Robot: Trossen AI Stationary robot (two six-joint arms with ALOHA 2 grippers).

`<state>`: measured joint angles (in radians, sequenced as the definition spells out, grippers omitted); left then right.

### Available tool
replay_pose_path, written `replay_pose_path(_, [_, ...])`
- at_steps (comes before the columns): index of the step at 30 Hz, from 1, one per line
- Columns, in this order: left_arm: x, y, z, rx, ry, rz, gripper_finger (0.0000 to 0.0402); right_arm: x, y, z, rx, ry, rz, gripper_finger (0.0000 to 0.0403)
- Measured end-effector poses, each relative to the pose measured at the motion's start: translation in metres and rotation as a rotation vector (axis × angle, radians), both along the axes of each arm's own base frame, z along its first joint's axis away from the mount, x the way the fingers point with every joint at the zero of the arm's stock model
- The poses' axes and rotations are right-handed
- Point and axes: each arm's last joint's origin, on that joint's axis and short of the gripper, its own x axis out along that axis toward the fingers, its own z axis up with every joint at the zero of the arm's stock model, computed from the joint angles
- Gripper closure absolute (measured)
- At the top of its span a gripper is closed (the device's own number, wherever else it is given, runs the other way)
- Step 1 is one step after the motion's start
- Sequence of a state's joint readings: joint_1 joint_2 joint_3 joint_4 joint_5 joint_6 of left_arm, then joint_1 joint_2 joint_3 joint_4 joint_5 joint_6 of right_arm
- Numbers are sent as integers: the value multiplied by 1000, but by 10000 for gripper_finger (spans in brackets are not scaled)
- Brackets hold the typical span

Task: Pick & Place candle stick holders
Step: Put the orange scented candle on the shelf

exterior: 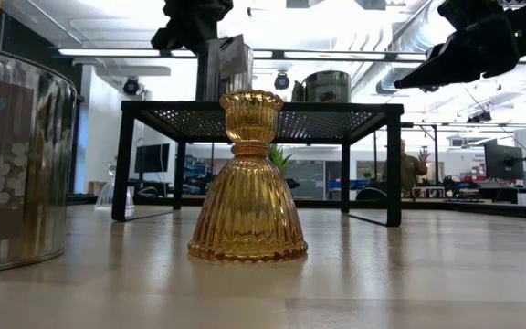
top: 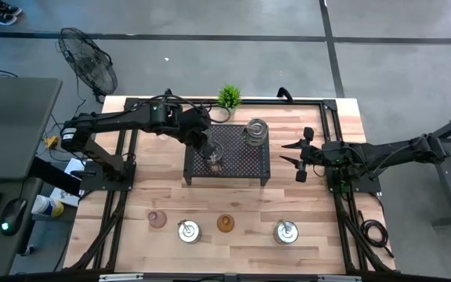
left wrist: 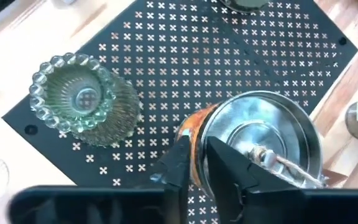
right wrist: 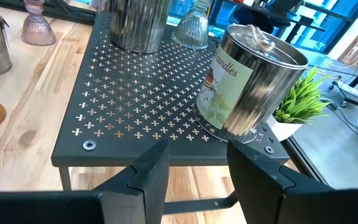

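Silver candle tin [left wrist: 260,140] — wall between left gripper [left wrist: 194,163] fingers.

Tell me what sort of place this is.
Probably a robotics lab or workshop: a wooden table holding two arms, a floor fan on concrete, and monitors with a person behind.

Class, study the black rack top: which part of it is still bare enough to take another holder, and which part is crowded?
The black rack is bare along its front right, below the silver tin. Its left side is crowded: the left gripper sits over a tin beside the clear glass holder.
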<state>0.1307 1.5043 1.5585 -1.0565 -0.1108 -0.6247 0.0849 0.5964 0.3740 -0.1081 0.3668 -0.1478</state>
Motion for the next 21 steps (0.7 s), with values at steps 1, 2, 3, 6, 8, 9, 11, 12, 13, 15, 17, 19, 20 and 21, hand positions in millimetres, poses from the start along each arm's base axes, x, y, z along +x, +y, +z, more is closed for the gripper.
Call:
replay_pose_path(1, [0, 0, 0, 0, -4, 0, 335, 0, 0, 0, 3, -1, -1, 249])
replay_pose_path(2, [1, 0, 0, 1, -9, 0, 325, 0, 0, 0, 8, -2, -2, 249])
replay_pose_path(3, [1, 0, 1, 2, -13, 0, 315, 0, 0, 0, 9, -2, -3, 249])
replay_pose_path(6, [1, 0, 1, 1, -11, 0, 294, 0, 0, 0, 9, -2, -3, 249])
replay_pose_path(8, [0, 0, 1, 1, -11, 0, 285, 0, 0, 0, 9, -3, -3, 249])
replay_pose_path(9, [0, 0, 1, 2, -12, 0, 283, 0, 0, 0, 9, -2, -3, 249])
replay_pose_path(11, [-1, 0, 3, 3, -16, 1, 280, 0, 0, 0, 9, -2, -3, 249])
replay_pose_path(12, [-2, 0, 3, 6, -17, 3, 280, 0, 0, 0, 9, -2, -3, 249])
replay_pose_path(13, [-2, 0, 3, 9, -17, 5, 280, 0, 0, 0, 9, -3, -3, 249])
replay_pose_path(15, [-4, 0, 5, 11, -20, 6, 280, 0, 0, 0, 9, -3, -3, 249])
replay_pose_path(17, [-6, 0, 7, 16, -32, 7, 279, 0, 0, 0, 9, -3, -3, 249])
replay_pose_path(19, [-9, -1, 11, 19, -41, 9, 279, 0, 0, 0, 9, -3, -3, 249])
replay_pose_path(20, [-11, -1, 11, 22, -38, 11, 279, 0, 0, 0, 9, -3, -3, 249])
replay_pose_path(21, [-11, -1, 12, 32, -44, 18, 279, 0, 0, 0, 9, -3, -3, 249])
